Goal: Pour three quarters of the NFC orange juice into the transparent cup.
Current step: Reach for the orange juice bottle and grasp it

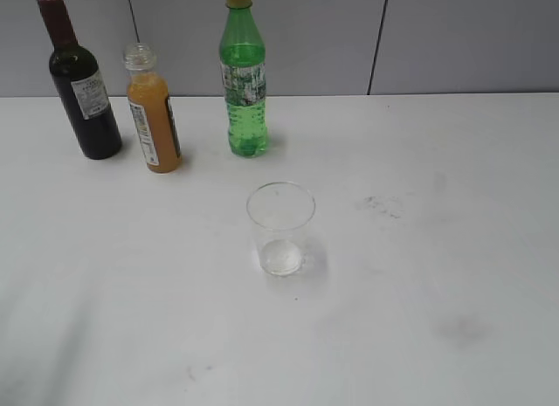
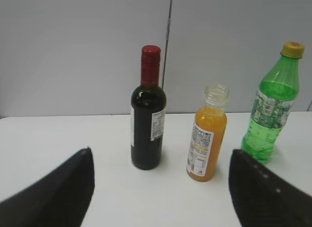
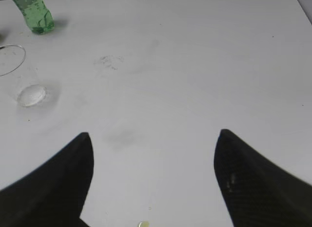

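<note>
The NFC orange juice (image 1: pixel 155 118) is a small capless bottle standing upright at the back left of the white table, between two taller bottles. It also shows in the left wrist view (image 2: pixel 207 139). The transparent cup (image 1: pixel 280 229) stands upright and empty near the table's middle. Its rim and base show at the left edge of the right wrist view (image 3: pixel 19 75). My left gripper (image 2: pixel 158 168) is open and empty, some way short of the bottles. My right gripper (image 3: pixel 153 149) is open and empty over bare table, right of the cup. Neither gripper shows in the exterior view.
A dark wine bottle with a red top (image 1: pixel 80 83) stands left of the juice. A tall green bottle with a yellow cap (image 1: pixel 243 79) stands right of it. A grey wall runs behind the table. Faint smudges (image 1: pixel 380 205) mark the table right of the cup.
</note>
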Action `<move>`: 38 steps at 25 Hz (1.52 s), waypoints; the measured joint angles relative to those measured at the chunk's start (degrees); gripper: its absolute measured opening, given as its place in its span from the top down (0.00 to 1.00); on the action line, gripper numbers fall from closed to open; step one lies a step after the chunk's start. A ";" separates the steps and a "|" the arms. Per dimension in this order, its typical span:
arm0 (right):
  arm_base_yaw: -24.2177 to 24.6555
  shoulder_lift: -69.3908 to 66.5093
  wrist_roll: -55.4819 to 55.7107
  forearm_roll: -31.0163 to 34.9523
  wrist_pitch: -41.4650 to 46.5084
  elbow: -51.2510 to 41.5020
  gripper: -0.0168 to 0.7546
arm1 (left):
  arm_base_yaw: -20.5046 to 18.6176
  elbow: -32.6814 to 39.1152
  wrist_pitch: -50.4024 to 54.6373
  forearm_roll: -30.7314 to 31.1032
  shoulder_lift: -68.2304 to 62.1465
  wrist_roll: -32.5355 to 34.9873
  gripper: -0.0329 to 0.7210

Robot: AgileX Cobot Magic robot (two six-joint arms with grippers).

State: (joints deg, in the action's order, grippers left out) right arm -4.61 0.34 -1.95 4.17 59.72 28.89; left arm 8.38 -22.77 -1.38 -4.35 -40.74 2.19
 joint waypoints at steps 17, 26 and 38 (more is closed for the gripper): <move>0.00 0.00 -0.05 0.00 0.00 0.00 0.21 | 8.33 0.00 -35.86 8.97 -35.03 -7.20 0.13; 0.00 0.00 -0.05 0.00 0.00 0.00 0.21 | 7.83 0.00 -56.16 12.83 -51.79 -7.45 0.14; 0.00 0.00 -0.11 0.00 0.00 0.00 0.21 | 4.80 -4.95 -67.22 17.25 -72.92 -7.51 0.08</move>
State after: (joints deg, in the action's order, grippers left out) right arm -4.61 0.34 -2.06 4.17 59.72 28.89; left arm 13.17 -27.71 -68.60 12.90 -113.66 -5.31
